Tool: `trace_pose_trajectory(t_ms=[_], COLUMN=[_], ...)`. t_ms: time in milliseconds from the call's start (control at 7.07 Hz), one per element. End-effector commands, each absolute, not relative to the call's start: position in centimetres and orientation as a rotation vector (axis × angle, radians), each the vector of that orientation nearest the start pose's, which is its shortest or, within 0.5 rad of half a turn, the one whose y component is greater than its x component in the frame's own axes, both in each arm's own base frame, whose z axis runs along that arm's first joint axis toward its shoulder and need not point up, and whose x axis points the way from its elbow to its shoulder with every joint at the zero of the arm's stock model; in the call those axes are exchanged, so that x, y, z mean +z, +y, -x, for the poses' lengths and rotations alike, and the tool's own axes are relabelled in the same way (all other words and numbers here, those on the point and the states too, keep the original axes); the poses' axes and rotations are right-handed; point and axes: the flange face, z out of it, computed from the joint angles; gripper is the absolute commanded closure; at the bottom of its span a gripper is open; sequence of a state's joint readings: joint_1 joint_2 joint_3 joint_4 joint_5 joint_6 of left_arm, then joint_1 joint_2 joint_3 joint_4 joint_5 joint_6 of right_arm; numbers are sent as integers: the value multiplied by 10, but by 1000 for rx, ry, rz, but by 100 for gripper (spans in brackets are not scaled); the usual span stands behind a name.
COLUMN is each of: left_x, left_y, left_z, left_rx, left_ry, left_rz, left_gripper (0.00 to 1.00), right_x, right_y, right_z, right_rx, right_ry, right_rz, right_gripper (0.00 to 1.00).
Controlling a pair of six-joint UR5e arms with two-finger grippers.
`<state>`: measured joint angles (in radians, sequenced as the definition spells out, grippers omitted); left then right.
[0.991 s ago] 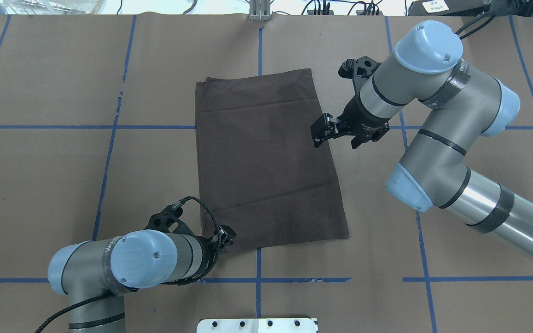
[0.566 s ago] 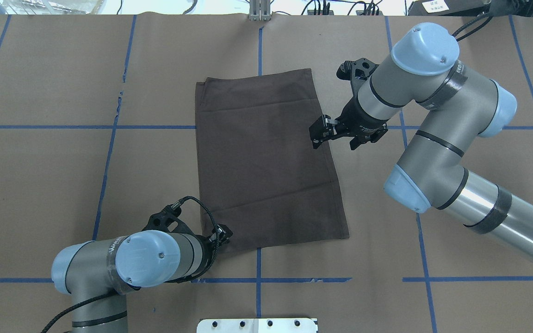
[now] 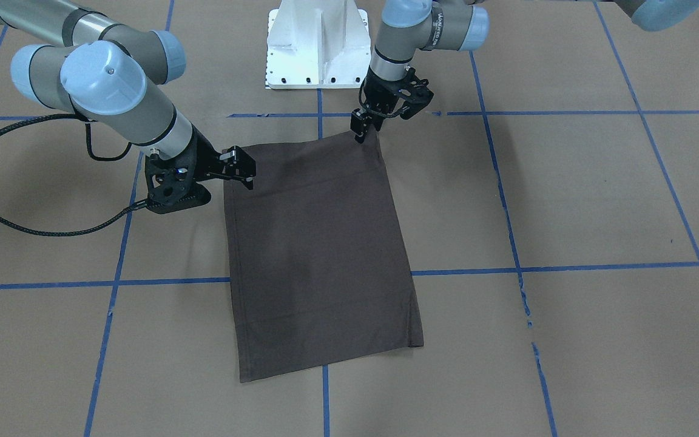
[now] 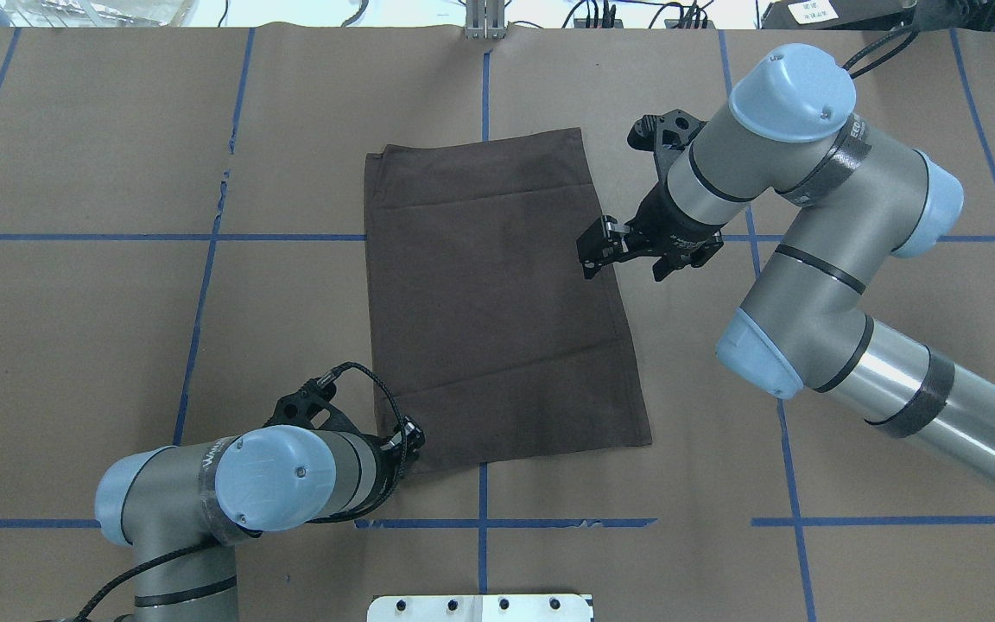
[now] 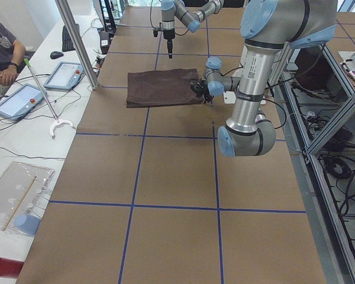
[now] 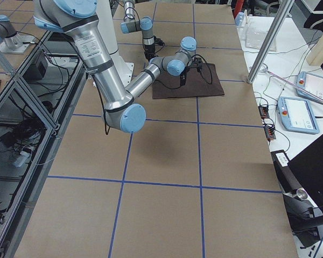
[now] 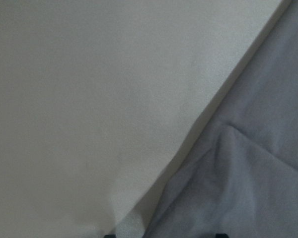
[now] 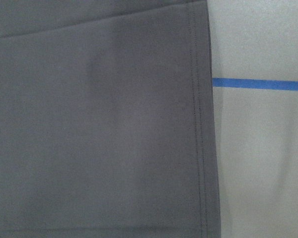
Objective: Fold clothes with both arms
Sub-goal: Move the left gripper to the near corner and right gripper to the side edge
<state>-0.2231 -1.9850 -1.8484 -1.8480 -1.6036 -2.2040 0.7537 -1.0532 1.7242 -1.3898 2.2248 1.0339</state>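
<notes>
The clothes are one dark brown shirt (image 4: 497, 294), folded into a flat rectangle in the middle of the table (image 4: 100, 345); collar, logo and tags are hidden. My left gripper (image 4: 411, 441) is low at the shirt's near left corner. In the left wrist view that corner (image 7: 248, 173) lies between two fingertips set wide apart, so it is open. My right gripper (image 4: 623, 259) hovers over the shirt's right edge, open and empty. The right wrist view shows a broad part of the shirt, its hemmed edge (image 8: 201, 124) and the table beside it. From the front, the left gripper (image 3: 361, 130) touches the corner and the right gripper (image 3: 228, 173) sits beside the shirt (image 3: 319, 255).
Brown paper with blue tape lines (image 4: 480, 523) covers the table. The white pedestal base (image 3: 316, 42) stands at the robot's side. At the far edge a person (image 5: 3, 50) sits by tablets (image 5: 21, 100) and a metal pole (image 5: 77, 41).
The left gripper has shifted slightly left along the shirt's near corner, with its elbow swinging a little. The right gripper has stayed still over the shirt's edge. The shirt lies as before.
</notes>
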Motion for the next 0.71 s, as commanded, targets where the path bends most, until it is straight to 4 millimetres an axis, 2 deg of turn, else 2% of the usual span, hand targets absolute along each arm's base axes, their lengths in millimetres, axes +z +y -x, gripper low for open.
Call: trace_pose_trajectory(t_ms=[0, 142, 425, 566], left_x=[274, 273, 264, 258], left_y=[-260, -260, -259, -257], left_z=[-567, -566, -559, -554], left_rx=[-766, -760, -737, -696], left_ry=[971, 974, 979, 978], left_rz=[237, 238, 231, 207], left_gripper=[93, 100, 100, 100], right_x=[266, 267, 270, 266], right_y=[-492, -492, -487, -472], right_z=[419, 419, 421, 420], right_rx=[-80, -80, -39, 88], right_ry=[-1019, -1018, -1015, -1023], right_rz=[-2, -1, 28, 77], right_gripper=[0, 0, 0, 0])
